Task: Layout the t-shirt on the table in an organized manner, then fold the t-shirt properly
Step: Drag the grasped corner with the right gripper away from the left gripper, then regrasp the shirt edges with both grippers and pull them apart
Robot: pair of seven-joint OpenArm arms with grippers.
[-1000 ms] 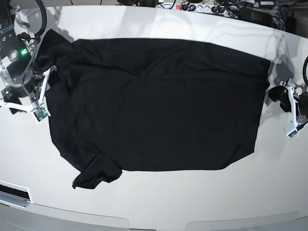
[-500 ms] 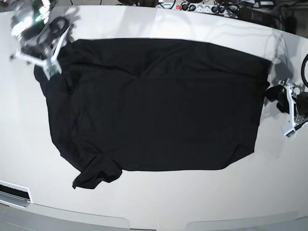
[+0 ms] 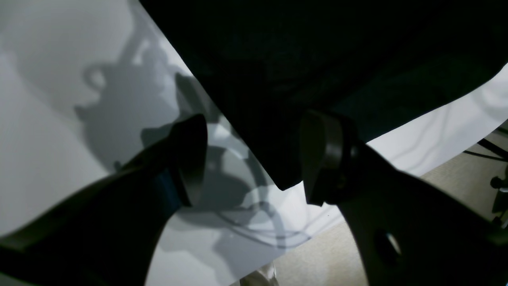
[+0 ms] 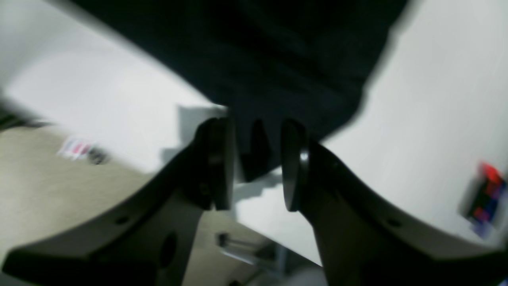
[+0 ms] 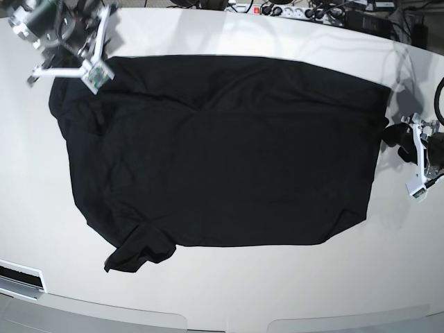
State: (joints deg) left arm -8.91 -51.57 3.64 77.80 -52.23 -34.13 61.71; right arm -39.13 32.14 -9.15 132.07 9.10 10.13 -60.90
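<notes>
The black t-shirt (image 5: 222, 152) lies spread flat on the white table (image 5: 222, 298). Its front-left sleeve (image 5: 139, 253) is folded over and bunched. My right gripper (image 5: 73, 55) hovers over the shirt's far-left sleeve corner. In the right wrist view its fingers (image 4: 218, 159) stand narrowly apart above a small fold of the shirt (image 4: 254, 155), with a pale gap still showing beside the cloth. My left gripper (image 5: 394, 135) sits at the shirt's right edge. It is wide open in the left wrist view, where its fingers (image 3: 190, 159) straddle a shirt corner (image 3: 283, 174) lying on the table.
A power strip and cables (image 5: 291, 10) line the far table edge. The curved table edge runs close under both grippers, with beige floor (image 3: 317, 254) beyond it. A slotted panel (image 5: 21, 277) sits at the front left.
My right arm has swung from the shirt's left edge up to its far-left corner, and its jaws have narrowed in the air above the shirt. The left arm has barely moved.
</notes>
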